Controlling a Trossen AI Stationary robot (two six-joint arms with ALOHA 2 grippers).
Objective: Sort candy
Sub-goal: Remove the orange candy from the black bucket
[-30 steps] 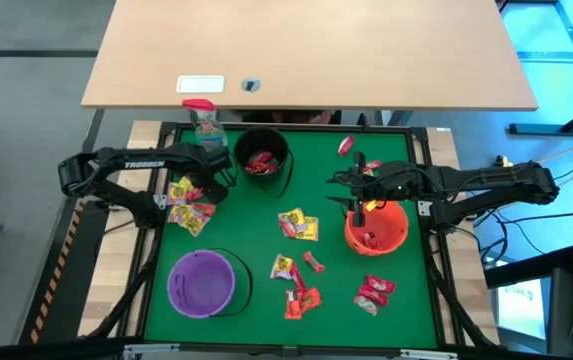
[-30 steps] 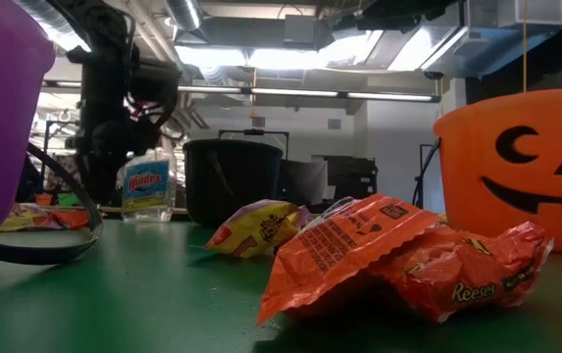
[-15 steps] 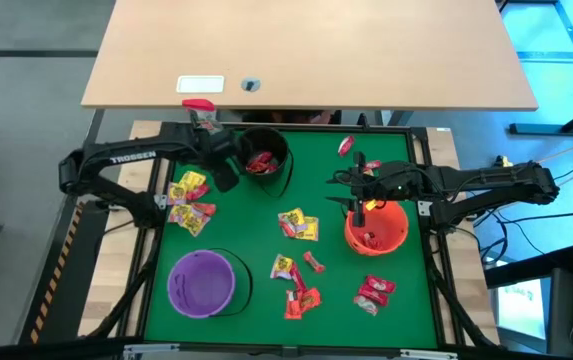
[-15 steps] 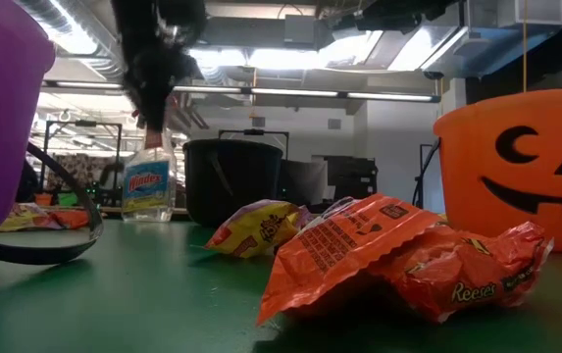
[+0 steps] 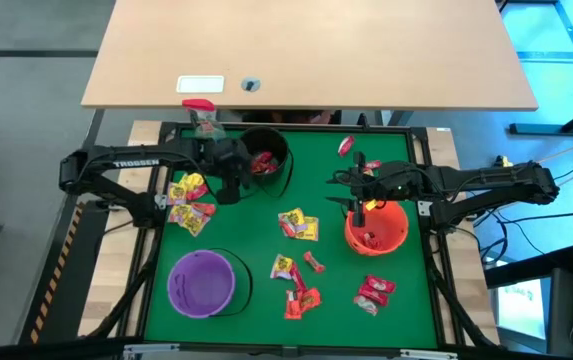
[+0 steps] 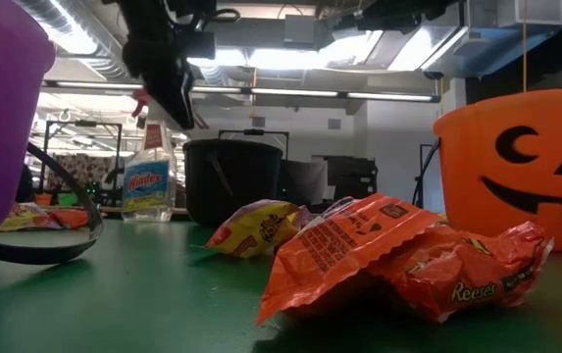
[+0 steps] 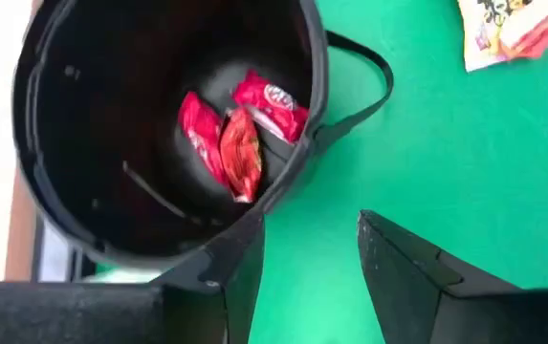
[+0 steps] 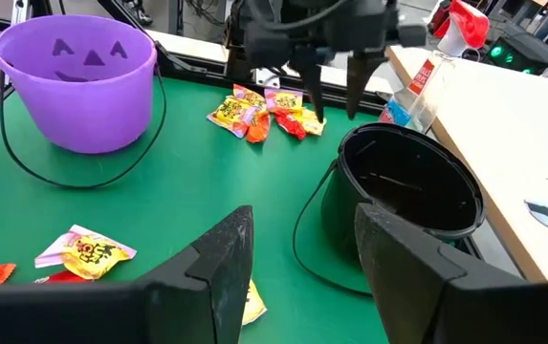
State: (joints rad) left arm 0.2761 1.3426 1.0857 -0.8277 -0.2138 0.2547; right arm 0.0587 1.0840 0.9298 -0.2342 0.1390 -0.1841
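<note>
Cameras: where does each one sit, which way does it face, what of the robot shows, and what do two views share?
High: overhead, straight down; both arms, left gripper by the black bucket, right gripper over the orange bucket.
Low: tabletop level, facing the room; left arm above.
Left wrist: looks into the black bucket; own fingers, empty.
Right wrist: looks across to the purple bucket; own fingers, plus the left arm.
Shared: black bucket, all four.

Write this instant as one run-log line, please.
left end effector: open, empty, beside black bucket | right end effector: open, over orange bucket | red candy in black bucket
</note>
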